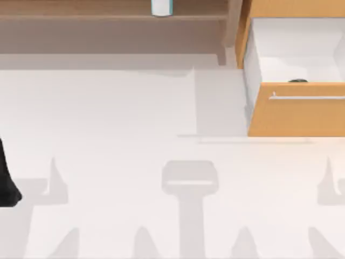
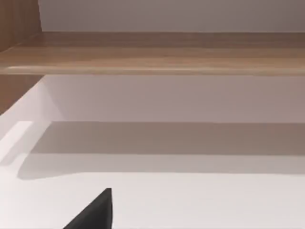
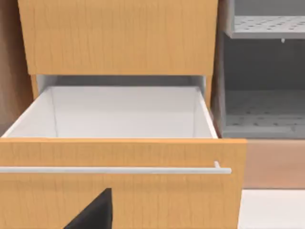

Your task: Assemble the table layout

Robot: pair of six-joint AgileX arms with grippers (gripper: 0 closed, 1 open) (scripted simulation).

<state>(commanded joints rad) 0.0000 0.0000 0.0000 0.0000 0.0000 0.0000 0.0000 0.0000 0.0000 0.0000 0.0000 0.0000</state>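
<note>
The white table (image 1: pixel 108 118) spreads across the top view, bare apart from grey shadows. My left arm (image 1: pixel 8 183) shows as a black shape at the table's left edge. In the left wrist view a black tip of the left gripper (image 2: pixel 95 214) hangs over the table (image 2: pixel 200 200), facing the wooden shelf (image 2: pixel 152 52). In the right wrist view a black tip of the right gripper (image 3: pixel 95 212) sits close in front of the open drawer (image 3: pixel 119 157) of the orange-brown cabinet (image 3: pixel 119 38).
The brown shelf (image 1: pixel 108 16) runs along the back, with a white and teal container (image 1: pixel 161 6) on it. The cabinet's drawer (image 1: pixel 299 110) stands pulled out at the back right, a small dark shape (image 1: pixel 297 81) just behind its front. A grey perforated rack (image 3: pixel 264 71) stands beside the cabinet.
</note>
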